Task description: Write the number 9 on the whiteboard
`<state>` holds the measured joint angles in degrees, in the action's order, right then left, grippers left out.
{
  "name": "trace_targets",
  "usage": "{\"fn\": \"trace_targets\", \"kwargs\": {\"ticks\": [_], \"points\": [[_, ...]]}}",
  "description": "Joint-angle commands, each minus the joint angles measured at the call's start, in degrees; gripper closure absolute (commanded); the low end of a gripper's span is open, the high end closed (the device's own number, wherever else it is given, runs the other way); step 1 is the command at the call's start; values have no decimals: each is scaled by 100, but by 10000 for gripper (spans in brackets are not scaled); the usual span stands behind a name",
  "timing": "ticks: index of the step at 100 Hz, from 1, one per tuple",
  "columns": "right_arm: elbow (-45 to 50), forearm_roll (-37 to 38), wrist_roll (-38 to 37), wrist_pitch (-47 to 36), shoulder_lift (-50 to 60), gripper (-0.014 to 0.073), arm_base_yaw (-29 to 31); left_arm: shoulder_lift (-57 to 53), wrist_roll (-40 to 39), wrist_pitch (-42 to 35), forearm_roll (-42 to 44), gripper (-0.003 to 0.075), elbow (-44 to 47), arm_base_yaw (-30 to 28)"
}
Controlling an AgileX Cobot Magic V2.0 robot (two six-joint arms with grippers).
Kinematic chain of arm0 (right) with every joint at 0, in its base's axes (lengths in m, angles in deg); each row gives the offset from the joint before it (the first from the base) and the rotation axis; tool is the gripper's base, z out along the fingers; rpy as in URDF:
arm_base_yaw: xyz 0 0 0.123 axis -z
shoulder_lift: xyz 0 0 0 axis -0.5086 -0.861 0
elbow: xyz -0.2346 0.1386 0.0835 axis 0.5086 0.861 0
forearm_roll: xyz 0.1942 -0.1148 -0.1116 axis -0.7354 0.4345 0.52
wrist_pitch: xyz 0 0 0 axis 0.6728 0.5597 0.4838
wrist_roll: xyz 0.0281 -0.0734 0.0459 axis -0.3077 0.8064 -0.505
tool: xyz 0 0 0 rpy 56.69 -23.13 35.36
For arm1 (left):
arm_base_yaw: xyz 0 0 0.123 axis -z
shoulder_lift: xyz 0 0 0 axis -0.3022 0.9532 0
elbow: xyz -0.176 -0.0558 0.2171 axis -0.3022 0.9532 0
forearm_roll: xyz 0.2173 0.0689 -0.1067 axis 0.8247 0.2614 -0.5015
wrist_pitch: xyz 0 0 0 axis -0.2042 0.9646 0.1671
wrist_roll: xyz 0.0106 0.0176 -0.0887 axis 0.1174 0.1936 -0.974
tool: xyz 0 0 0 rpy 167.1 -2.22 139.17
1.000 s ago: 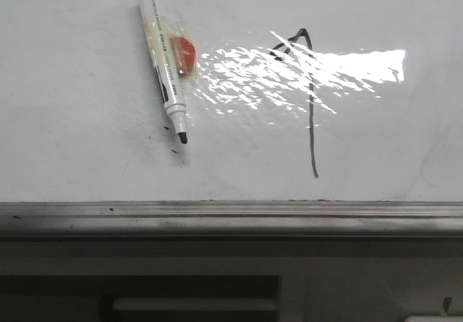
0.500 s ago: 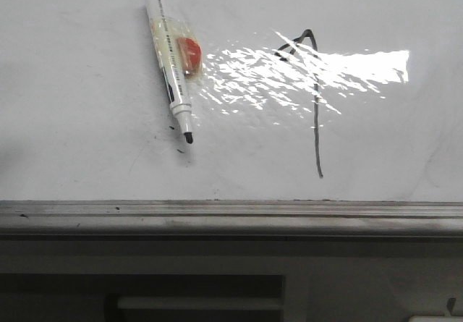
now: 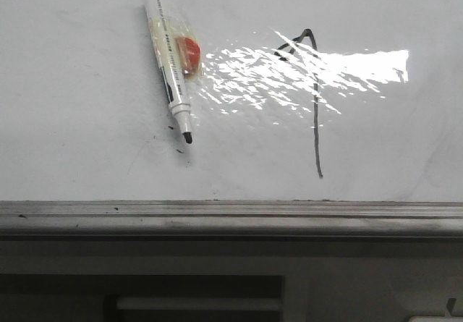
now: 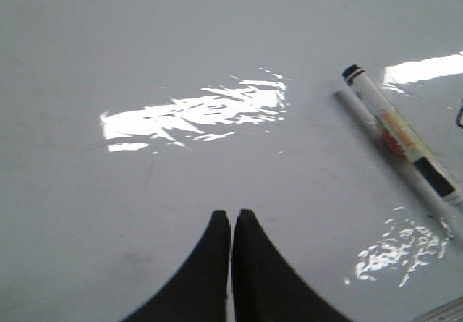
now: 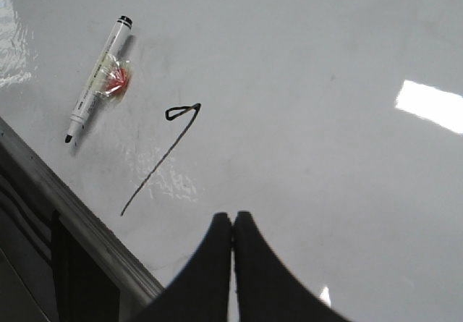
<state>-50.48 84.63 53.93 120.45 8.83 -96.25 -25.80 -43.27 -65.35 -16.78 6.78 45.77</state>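
Note:
The whiteboard [image 3: 87, 61] fills the front view, glossy with bright glare. The number 9 [image 3: 316, 112] is a thin black line on it: a long stroke with a small angular hook at its top. It also shows in the right wrist view [image 5: 160, 159]. A white marker [image 3: 167, 61] with a black tip and a taped red and yellow piece lies loose on the board, left of the number; it also shows in the left wrist view [image 4: 401, 135] and the right wrist view [image 5: 96, 79]. My left gripper [image 4: 231, 215] and right gripper [image 5: 233, 217] are shut and empty above the board.
A grey metal rail [image 3: 231, 217] runs along the board's near edge, also in the right wrist view [image 5: 79, 224]. Below it is a dark recess with a pale bar [image 3: 195, 304]. Small black specks lie by the marker tip.
Between one second and half a second ago the front view shifted slightly, so marker and number sit a little further right. Since then nothing has visibly changed.

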Motion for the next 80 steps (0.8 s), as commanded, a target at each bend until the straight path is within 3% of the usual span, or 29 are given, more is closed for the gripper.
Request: {"fn": "trace_targets", "kwargs": {"ticks": [1,22,44,80], "points": [[-115,318,-2,-297,-86,635,-5,-397,-269,292,165,741,108,-412],[-115,318,-2,-297,-86,635,-5,-1249,-820,1818,242,741,108,-1336],[-115,318,-2,-297,-86,635,-5,-1770,-1023,3217,244,741,108,-1669],[-115,331,-2,-297,-86,635,-5,-1770,-1030,3251,225,741,108,-1726]]}}
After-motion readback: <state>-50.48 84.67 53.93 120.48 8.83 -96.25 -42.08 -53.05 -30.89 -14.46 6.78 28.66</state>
